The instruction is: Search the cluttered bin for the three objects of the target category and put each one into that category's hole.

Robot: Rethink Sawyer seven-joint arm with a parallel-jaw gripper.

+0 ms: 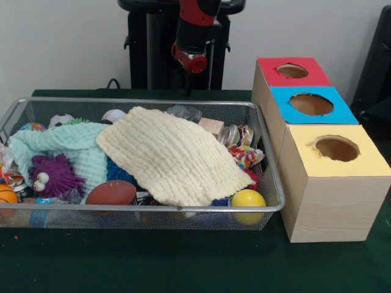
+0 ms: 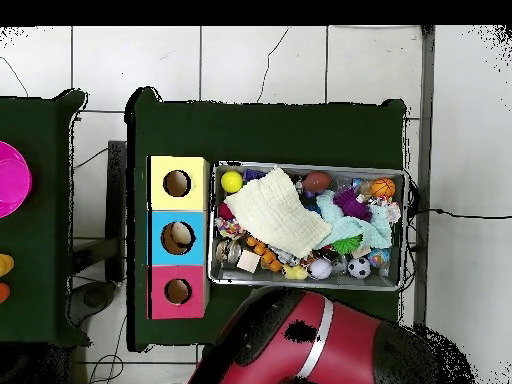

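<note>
A wire mesh bin holds a heap of toys under a cream cloth and a mint cloth. Showing around the cloths are a yellow ball, a brown football, a purple fuzzy toy, a wooden block and a soccer ball. Right of the bin stand three boxes with holes: red, blue and yellow. My gripper hangs behind the bin's far rim, above the table, holding nothing that I can see. In the overhead view only the arm shows.
From above, the bin lies right of the yellow box, blue box and red box. Something pale sits inside the blue box's hole. A pink disc lies on a second table at the left.
</note>
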